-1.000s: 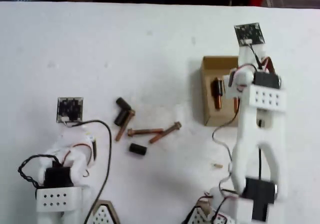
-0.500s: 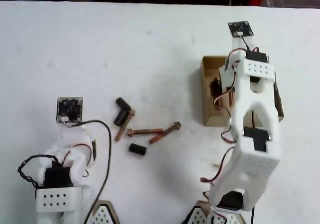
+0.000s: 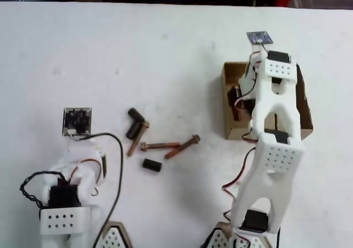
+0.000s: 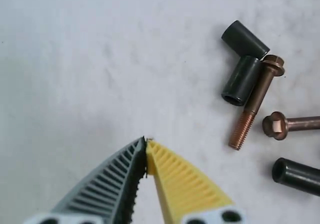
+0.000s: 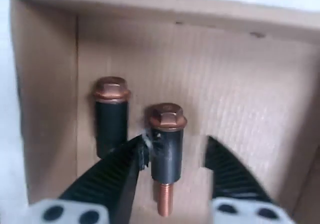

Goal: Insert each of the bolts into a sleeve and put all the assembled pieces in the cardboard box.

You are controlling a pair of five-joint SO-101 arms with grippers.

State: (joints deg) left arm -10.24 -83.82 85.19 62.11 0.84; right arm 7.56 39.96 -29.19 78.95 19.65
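My right gripper (image 5: 177,146) has its fingers spread either side of a sleeved bolt (image 5: 166,149) in the cardboard box (image 5: 200,14), beside a second assembled piece (image 5: 111,121). From above, the arm (image 3: 274,148) hides most of the box's inside. My left gripper (image 4: 146,143) is pinched together on nothing over the table (image 4: 75,59), near loose bolts (image 4: 256,104) and sleeves (image 4: 241,80).

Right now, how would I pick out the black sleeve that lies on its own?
On the white table, beside the cardboard box, lies a scatter of copper bolts and black sleeves. The lone sleeve sits at its edge on the robot's side; unlike the other two sleeves, it touches nothing.
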